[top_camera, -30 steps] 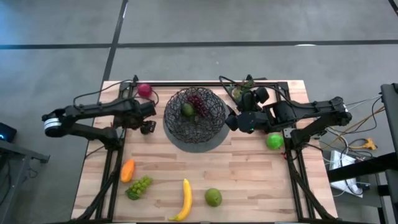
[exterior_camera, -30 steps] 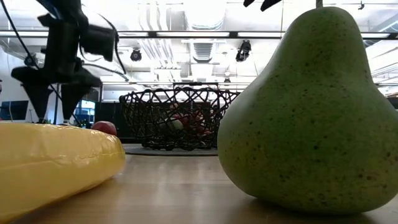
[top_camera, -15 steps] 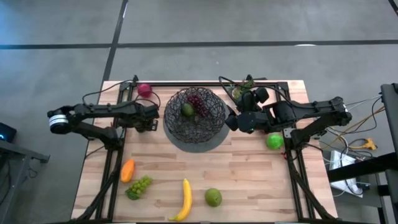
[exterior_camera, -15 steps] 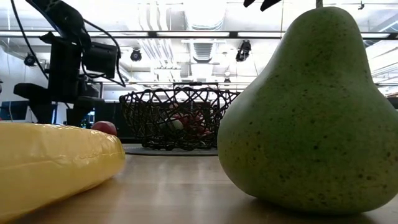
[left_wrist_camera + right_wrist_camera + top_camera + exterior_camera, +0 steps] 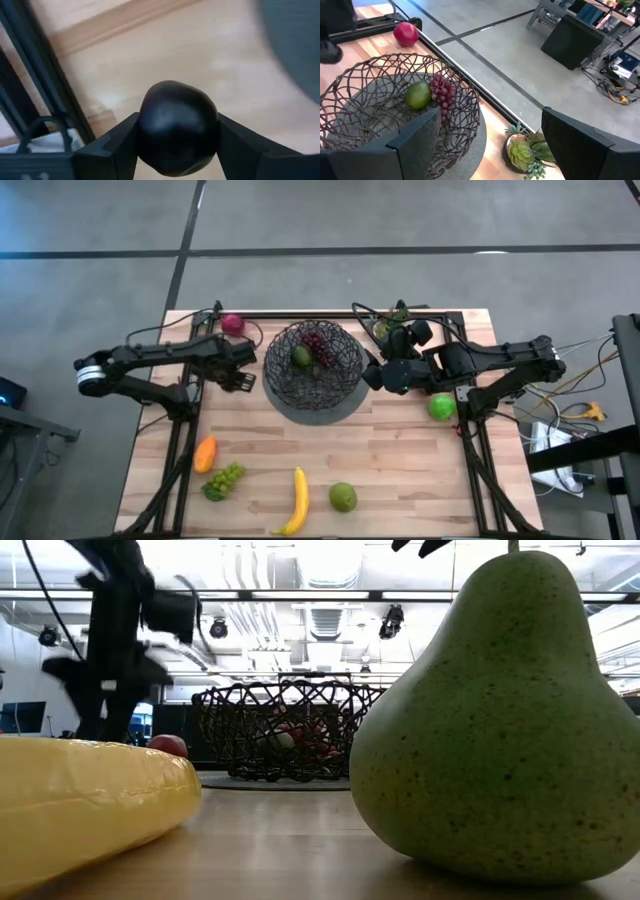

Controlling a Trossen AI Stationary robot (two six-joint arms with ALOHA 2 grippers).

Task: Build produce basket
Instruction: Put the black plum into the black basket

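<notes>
The wire basket (image 5: pixel 313 363) sits on a grey mat and holds purple grapes (image 5: pixel 320 345) and a green fruit (image 5: pixel 301 357). My left gripper (image 5: pixel 243 378) hovers just left of the basket, shut on a dark, near-black avocado (image 5: pixel 177 127). My right gripper (image 5: pixel 372 372) is open at the basket's right rim, its fingers wide apart in the right wrist view (image 5: pixel 490 135), touching nothing. On the table lie a red apple (image 5: pixel 232 323), a green apple (image 5: pixel 441 408), an orange piece (image 5: pixel 204 453), green grapes (image 5: pixel 225 478), a banana (image 5: pixel 297 500) and a green pear-shaped fruit (image 5: pixel 343 497). My left gripper pinches the avocado between its two fingers (image 5: pixel 112 145), one on each side of its rounded body (image 5: pixel 150 135). The fingers come from above, pointing down. Bare tabletop, a dark frame rail and part of the grey mat show beyond the fruit in the left wrist view.
A leafy plant sprig (image 5: pixel 392 323) stands at the far edge behind my right gripper. A dark frame rail (image 5: pixel 330 313) runs along the far edge. Bare wood lies between the basket and the near row of fruit (image 5: pixel 330 445).
My left gripper has shifted a little toward the far edge and the basket, dipping and then rising again in the low view, where it now shows blurred. My right arm has kept still.
</notes>
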